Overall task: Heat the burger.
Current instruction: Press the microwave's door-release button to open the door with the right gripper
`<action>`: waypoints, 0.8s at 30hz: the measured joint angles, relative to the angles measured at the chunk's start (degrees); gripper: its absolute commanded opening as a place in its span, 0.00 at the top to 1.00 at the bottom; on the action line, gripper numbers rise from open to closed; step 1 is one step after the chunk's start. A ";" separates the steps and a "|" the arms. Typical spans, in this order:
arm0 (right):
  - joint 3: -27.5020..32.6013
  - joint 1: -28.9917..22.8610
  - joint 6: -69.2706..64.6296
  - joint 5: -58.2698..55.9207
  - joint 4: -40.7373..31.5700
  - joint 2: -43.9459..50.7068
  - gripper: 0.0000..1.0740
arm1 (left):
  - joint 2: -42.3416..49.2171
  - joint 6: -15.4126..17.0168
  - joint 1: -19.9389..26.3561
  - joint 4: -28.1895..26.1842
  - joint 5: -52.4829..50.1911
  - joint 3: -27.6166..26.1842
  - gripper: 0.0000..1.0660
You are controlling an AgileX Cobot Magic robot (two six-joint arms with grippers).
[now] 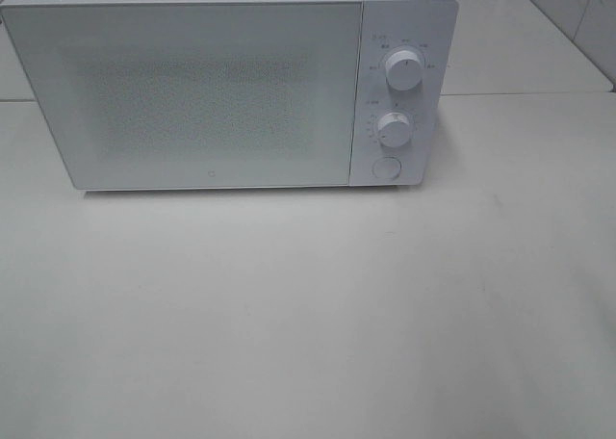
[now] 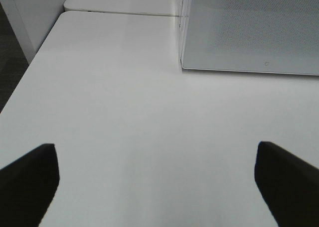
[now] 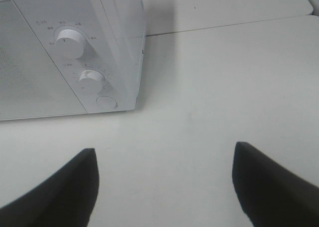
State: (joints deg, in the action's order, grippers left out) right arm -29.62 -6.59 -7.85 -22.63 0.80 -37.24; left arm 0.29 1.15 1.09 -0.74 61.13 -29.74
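The burger is out of view in every frame. A white microwave (image 1: 212,92) stands at the back of the white table (image 1: 308,314) with its door shut; nothing shows through the speckled door. Its two knobs (image 1: 401,70) and round button (image 1: 386,167) sit on the right panel. Neither arm appears in the exterior high view. My left gripper (image 2: 157,184) is open over bare table, short of the microwave's left front corner (image 2: 182,65). My right gripper (image 3: 164,184) is open too, in front of the microwave's control panel (image 3: 82,67), with nothing between its fingers.
A second white table (image 1: 520,44) adjoins behind and to the right of the microwave. A dark floor strip (image 2: 10,62) shows past the table's left edge. A tiled wall (image 1: 577,15) rises at the back right.
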 measured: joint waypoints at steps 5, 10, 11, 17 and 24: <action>0.00 0.00 0.00 4.98 0.00 -5.21 0.33 | 0.00 0.00 0.00 0.00 0.00 0.00 0.06; 1.38 0.00 0.00 13.64 0.00 -9.28 0.33 | 0.00 0.00 0.00 0.00 0.00 0.00 0.06; 1.95 0.00 0.00 15.76 0.00 -10.14 0.33 | 0.00 0.00 0.00 0.00 0.00 0.00 0.06; 4.58 0.00 0.00 26.30 0.00 -14.50 0.33 | 0.00 0.00 0.00 0.00 0.00 0.00 0.06; 7.22 0.00 0.06 44.35 0.00 -23.72 0.33 | 0.00 0.00 0.00 0.00 0.00 0.00 0.06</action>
State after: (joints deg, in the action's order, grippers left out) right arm -22.40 -6.59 -7.79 21.72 0.80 -60.96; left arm 0.29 1.15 1.09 -0.74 61.13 -29.74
